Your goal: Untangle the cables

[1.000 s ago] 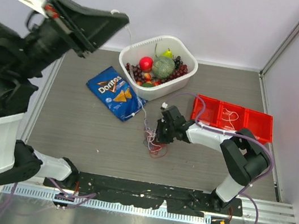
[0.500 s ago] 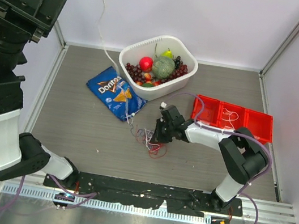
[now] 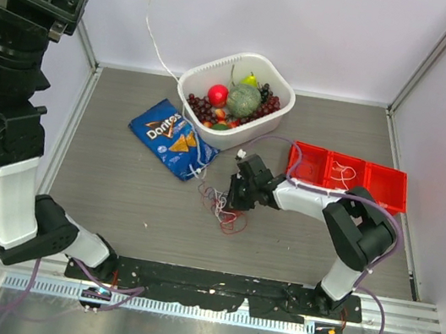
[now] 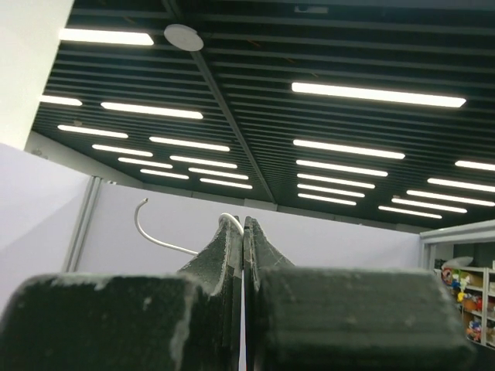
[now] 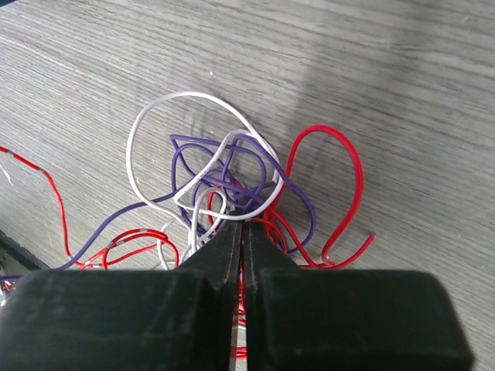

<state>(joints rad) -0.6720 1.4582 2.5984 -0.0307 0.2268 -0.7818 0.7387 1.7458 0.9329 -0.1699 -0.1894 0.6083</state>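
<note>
Top external: cables [image 3: 221, 205] on grey table [image 3: 116, 192], white walls [image 3: 331, 31]

Top camera looked down on the tabletop [image 3: 116, 192]; right wrist sat close over its cables [image 5: 224, 189] — left wrist faced the ceiling [image 4: 232, 77].

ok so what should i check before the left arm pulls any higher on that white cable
1. Left tool shut on the white cable: ok, pinched at the tips.
2. Right tool shut on the tangle, holding it down on the table: ok.
3. White cable free of the tangle: not ok, its lower end runs into the bunch.
4. Cable's path clear: cannot tell, it passes close to the basket rim and over the chip bag.
5. Room for the left arm to rise: cannot tell, its tool is out of the top view.
</note>
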